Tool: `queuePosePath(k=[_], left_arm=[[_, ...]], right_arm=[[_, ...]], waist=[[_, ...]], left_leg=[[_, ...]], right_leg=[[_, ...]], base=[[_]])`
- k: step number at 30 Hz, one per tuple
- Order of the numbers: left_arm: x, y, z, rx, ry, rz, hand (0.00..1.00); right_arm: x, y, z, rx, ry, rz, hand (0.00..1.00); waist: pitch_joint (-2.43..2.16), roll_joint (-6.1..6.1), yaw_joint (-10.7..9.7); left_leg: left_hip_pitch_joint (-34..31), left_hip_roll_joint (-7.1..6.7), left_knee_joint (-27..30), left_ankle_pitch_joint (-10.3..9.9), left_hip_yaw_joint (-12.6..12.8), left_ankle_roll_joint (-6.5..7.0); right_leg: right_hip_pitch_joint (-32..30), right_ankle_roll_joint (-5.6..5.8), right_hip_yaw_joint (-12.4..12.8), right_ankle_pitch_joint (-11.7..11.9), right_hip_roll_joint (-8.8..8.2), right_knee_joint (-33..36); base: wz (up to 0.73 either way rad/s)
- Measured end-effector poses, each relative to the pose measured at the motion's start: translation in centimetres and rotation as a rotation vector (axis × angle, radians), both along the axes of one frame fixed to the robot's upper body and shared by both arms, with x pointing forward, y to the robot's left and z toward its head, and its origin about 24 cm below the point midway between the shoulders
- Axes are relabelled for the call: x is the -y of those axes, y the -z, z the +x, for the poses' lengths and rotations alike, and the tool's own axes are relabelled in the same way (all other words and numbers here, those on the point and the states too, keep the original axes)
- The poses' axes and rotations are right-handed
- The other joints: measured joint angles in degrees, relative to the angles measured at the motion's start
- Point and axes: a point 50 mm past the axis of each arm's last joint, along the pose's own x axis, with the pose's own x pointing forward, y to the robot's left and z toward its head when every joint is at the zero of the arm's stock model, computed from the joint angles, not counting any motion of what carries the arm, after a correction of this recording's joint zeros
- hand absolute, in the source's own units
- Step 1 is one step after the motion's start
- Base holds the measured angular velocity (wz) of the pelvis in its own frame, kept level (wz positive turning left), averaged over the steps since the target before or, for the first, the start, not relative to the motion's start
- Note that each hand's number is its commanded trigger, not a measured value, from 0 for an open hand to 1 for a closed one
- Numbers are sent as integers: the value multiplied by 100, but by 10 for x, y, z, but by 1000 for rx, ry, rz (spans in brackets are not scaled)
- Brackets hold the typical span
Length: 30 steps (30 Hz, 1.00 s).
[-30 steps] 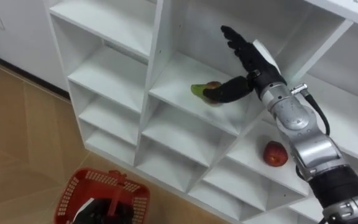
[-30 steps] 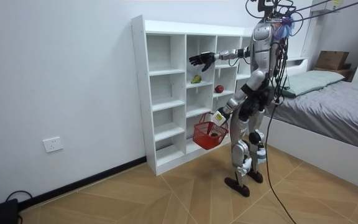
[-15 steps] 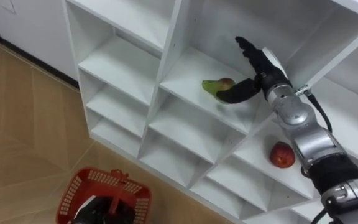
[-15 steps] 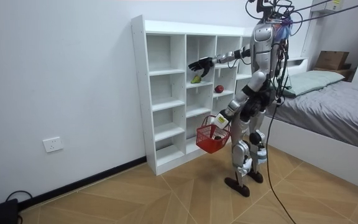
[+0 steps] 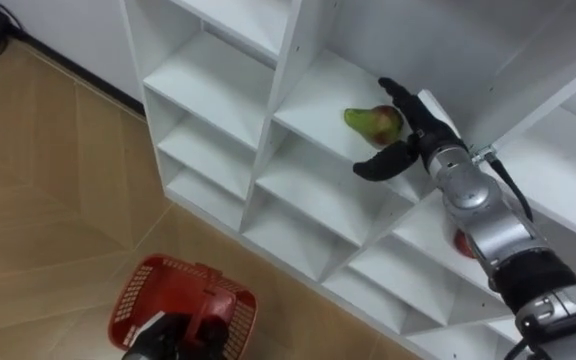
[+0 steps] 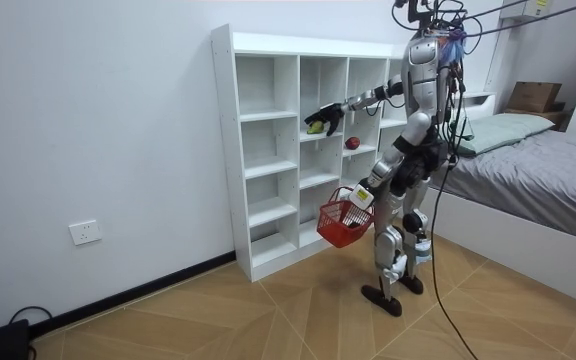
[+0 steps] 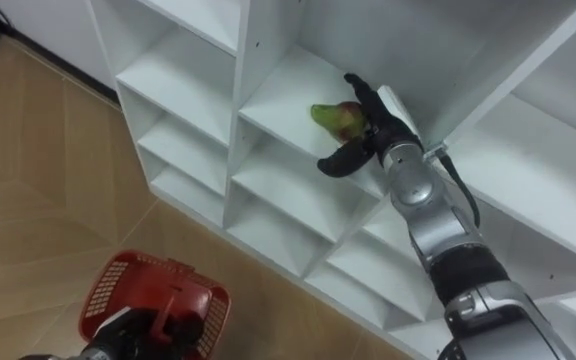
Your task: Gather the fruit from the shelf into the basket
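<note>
A green and red fruit (image 5: 371,122) lies on a middle shelf of the white closet (image 5: 218,75). My right hand (image 5: 418,132) is inside that compartment, open, its straight fingers against the fruit's right side and the thumb spread below it. In the compartment lower right, a red apple (image 5: 462,243) peeks out from behind my forearm. My left hand (image 5: 181,338) is shut on the handle of a red basket (image 5: 138,300), hanging low in front of the closet. In the room view I stand facing the closet (image 6: 268,150), my right hand (image 6: 329,117) stretched to the fruit (image 6: 314,127).
The closet's other compartments hold nothing. Wooden floor (image 5: 38,180) lies to my left. A bed (image 6: 538,160) stands behind me at the room view's right, and the basket (image 6: 340,220) hangs at knee height.
My right hand has come down from above the fruit and now rests against it. The head camera has shifted, and the basket has swung a little.
</note>
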Motion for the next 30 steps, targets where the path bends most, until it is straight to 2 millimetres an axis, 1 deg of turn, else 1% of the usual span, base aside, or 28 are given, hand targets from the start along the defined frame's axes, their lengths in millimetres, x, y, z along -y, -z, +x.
queuePosePath(k=[2, 7, 9, 12, 18, 19, 20, 21, 22, 26, 28, 30], left_arm=[[1, -1, 3, 5, 12, 2, 100], [4, -2, 7, 14, 34, 5, 100], [5, -3, 8, 15, 38, 4, 100], [8, -2, 9, 14, 56, 2, 100], [10, -3, 12, 21, 63, 2, 100], [10, -3, 12, 22, 65, 0, 100], [12, -3, 12, 21, 71, -1, 100], [12, -3, 12, 20, 74, -1, 100], [13, -3, 12, 20, 76, -3, 100], [18, -3, 13, 21, 80, -17, 100], [18, -3, 13, 21, 79, -19, 100], [20, -3, 15, 27, 80, -25, 100]], right_arm=[[0, -1, 1, 0, 1, -3, 0], [1, -3, 5, 2, 4, -6, 0], [1, 0, 4, -14, 2, -10, 0], [3, 4, 3, -36, 6, -16, 0], [2, 1, 5, -20, 11, -20, 0], [2, 1, 5, -20, 11, -21, 21], [2, 1, 5, -19, 12, -21, 64], [2, 0, 5, -18, 12, -22, 89], [2, 0, 6, -16, 13, -22, 100], [4, -4, 8, 16, 41, -36, 100], [4, -7, 9, 34, 24, -65, 100], [5, -9, 11, 36, 32, -55, 100]], waist=[[15, 20, 0], [23, 31, 6], [25, 34, 13], [46, 62, 30], [44, 67, 20], [45, 68, 20], [46, 70, 22], [46, 70, 22], [46, 70, 20], [46, 70, 21], [46, 71, 0], [62, 101, 3]], left_leg=[[-7, -1, 0, 1, 2, 2], [-62, -1, -2, 25, 8, 3], [-63, -1, -2, 27, 6, 4], [-89, -4, -1, 33, 2, 10], [-154, -5, -1, 75, 1, 0], [-155, -4, -2, 76, 4, 1], [-162, -3, -2, 76, 9, 2], [-168, -3, -2, 76, 11, 2], [-187, -3, -2, 76, 11, 2], [-233, -3, -1, 107, 16, 5], [-231, -1, 4, 113, 16, 2], [-234, 0, 5, 121, 12, -3]], right_leg=[[-9, 0, 2, 4, -4, 9], [-82, -10, 7, 28, -9, 36], [-85, -10, 4, 28, -11, 49], [-106, -7, 1, 29, -16, 49], [-192, -16, 3, 35, -17, 85], [-194, -16, 5, 35, -19, 86], [-205, -17, 7, 36, -22, 92], [-211, -19, 7, 37, -23, 93], [-229, -23, 6, 42, -24, 94], [-278, -27, 8, 52, -27, 97], [-280, -32, 16, 55, -22, 101], [-282, -39, 15, 63, -18, 101]], base=[[0], [0], [2], [2], [0], [0], [0], [0], [0], [0], [0], [0]])
